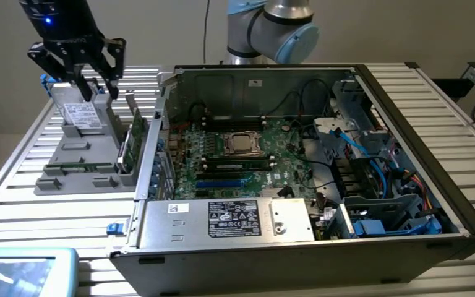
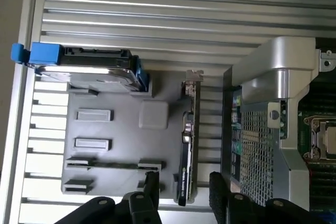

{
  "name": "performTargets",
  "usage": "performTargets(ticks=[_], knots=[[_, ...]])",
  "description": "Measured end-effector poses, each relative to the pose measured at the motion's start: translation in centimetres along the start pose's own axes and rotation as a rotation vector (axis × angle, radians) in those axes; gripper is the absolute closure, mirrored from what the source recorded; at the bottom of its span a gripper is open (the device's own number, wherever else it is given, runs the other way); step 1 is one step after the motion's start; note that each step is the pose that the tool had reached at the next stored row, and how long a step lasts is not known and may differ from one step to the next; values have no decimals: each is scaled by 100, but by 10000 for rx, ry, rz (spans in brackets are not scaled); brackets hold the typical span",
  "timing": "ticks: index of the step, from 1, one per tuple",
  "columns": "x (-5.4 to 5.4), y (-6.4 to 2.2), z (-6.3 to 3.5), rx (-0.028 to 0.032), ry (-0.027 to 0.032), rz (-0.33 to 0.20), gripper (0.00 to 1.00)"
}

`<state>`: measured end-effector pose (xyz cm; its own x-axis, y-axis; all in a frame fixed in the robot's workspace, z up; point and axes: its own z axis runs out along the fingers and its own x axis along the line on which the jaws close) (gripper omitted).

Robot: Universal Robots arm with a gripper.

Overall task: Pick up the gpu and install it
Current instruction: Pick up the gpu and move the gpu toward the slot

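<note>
The gripper (image 2: 184,178) hung above the holder (image 2: 122,98), jaws wide apart and empty. The gpu (image 2: 187,145) stood on edge in the holder, apart from the drive (image 2: 84,67).

Slatted metal table (image 1: 435,105) bears a grey parts holder (image 1: 72,182) — and, just beside it, the open computer case (image 1: 303,266).

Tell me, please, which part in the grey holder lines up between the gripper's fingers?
The thin black card standing on edge, not the blue-tabbed hard drive.
</note>
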<state>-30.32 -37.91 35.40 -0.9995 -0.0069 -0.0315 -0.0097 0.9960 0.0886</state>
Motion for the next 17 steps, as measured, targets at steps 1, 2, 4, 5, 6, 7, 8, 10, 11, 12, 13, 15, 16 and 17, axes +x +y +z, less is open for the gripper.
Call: performTargets(ticks=[1,2,4,5,6,7,8,10,11,12,13,15,16,17], knots=[[1,-1,18,6,-15,172,48],[1,-3,36,11,-31,349,48],[2,-6,71,15,-43,497,48],[3,-8,89,15,-44,500,48],[4,-12,107,16,-44,500,48],[5,-15,126,16,-44,500,48],[5,-17,144,16,-45,500,48],[6,-22,179,15,-47,499,48],[6,-26,197,14,-47,499,48],[6,-29,215,13,-48,500,48],[7,-34,233,13,-48,501,48],[5,-42,269,14,-48,502,48],[4,-46,287,14,-48,503,48],[1,-49,305,14,-48,504,48]])
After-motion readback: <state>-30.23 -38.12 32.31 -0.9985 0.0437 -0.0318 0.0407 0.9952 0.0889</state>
